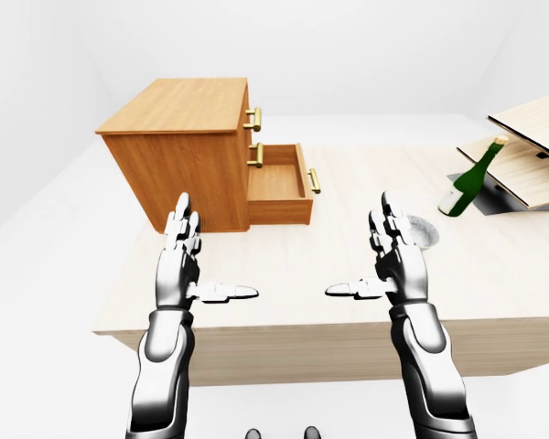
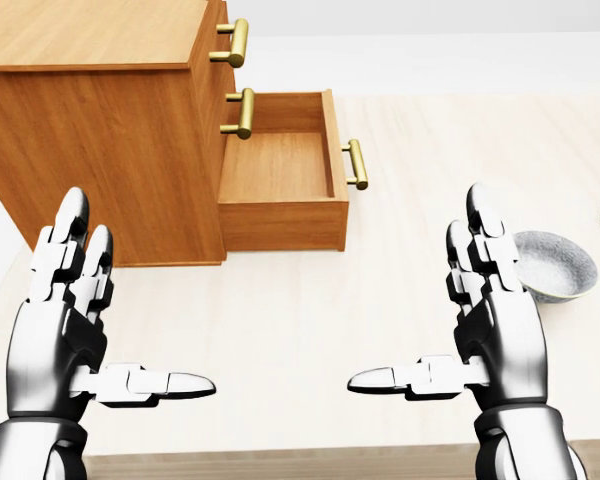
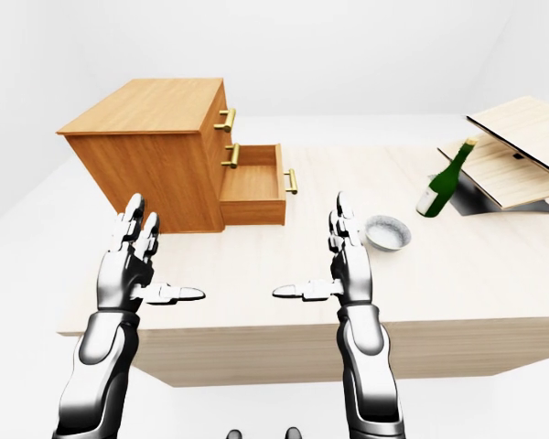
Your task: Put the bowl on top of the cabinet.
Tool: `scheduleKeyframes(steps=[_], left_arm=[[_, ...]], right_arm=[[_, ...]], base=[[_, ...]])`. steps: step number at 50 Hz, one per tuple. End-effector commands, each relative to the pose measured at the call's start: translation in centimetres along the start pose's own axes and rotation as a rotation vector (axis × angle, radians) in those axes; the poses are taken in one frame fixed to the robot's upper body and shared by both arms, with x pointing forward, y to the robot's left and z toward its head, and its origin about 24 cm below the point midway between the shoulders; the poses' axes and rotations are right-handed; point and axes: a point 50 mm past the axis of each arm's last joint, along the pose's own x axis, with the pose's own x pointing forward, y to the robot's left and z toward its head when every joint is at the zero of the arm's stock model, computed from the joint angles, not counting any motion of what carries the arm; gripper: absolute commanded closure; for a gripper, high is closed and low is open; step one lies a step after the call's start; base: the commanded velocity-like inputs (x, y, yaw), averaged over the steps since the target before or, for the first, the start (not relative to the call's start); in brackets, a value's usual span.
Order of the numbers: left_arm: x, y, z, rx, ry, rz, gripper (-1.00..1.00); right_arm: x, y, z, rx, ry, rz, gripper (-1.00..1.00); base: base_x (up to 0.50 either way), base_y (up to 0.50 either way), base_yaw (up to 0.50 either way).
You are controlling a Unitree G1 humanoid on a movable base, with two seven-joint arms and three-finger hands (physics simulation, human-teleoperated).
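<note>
Tabletop (image 2: 310,300): bowl (image 3: 388,232) near splayed right hand (image 2: 490,325).

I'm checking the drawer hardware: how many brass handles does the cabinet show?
3. The top handle is high on the cabinet front, the middle handle is just below it, and the third handle is on the open drawer. The front is seen obliquely, so others may be hidden.

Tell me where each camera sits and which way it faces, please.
Head view: on the head, tilted down at the table, close; cabinet, open drawer, bowl; left hand and right hand show.
Left-eye view: on the head, wider; both forearms show, bottle at right.
Right-eye view: nearly the same, bowl clear of the right hand.
Shared: all show cabinet, bowl, both open hands.
</note>
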Motion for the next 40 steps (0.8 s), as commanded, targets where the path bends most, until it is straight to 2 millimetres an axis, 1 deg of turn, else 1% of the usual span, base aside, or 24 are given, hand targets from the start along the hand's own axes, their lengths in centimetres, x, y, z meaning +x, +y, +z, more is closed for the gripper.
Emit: scheduleKeyframes(steps=[1, 6, 9, 15, 17, 21, 29, 40], left_arm=[[0.01, 0.02, 0.09, 0.000, -0.004, 0.000, -1.00], [0.04, 0.02, 0.05, 0.000, -0.003, 0.000, -1.00], [0.03, 0.04, 0.20, -0.001, -0.009, 0.001, -1.00], [0.06, 0.02, 0.20, -0.001, -0.009, 0.001, -1.00], [0.05, 0.02, 0.21, -0.001, -0.009, 0.001, -1.00], [0.07, 0.01, 0.11, -0.001, -0.005, 0.000, -1.00], [-0.04, -0.01, 0.55, -0.001, -0.023, -0.001, -1.00], [-0.08, -0.05, 0.66, -0.002, -0.028, -0.002, -1.00]], right_arm=[[-0.07, 0.06, -0.15, -0.002, 0.007, 0.002, -1.00], [0.02, 0.25, -0.18, -0.004, 0.008, 0.016, -1.00], [-0.16, 0.43, 0.00, -0.001, 0.001, 0.021, -1.00], [-0.14, 0.17, 0.22, 0.020, -0.009, 0.016, -1.00], [-0.09, 0.22, -0.01, 0.019, 0.000, 0.020, -1.00], [-0.18, 0.36, 0.21, 0.015, -0.008, 0.026, -1.00], [-0.24, 0.39, -0.03, 0.018, 0.002, 0.026, -1.00], [-0.25, 0.37, 0.01, 0.018, 0.001, 0.029, -1.00]], base=[[0.00, 0.50, 0.00], [0.00, 0.38, 0.00], [0.00, 0.00, 0.00], [0.05, 0.00, 0.00], [0.50, 0.00, 0.00], [0.50, 0.00, 0.00], [0.50, 0.00, 0.00], [0.50, 0.00, 0.00]])
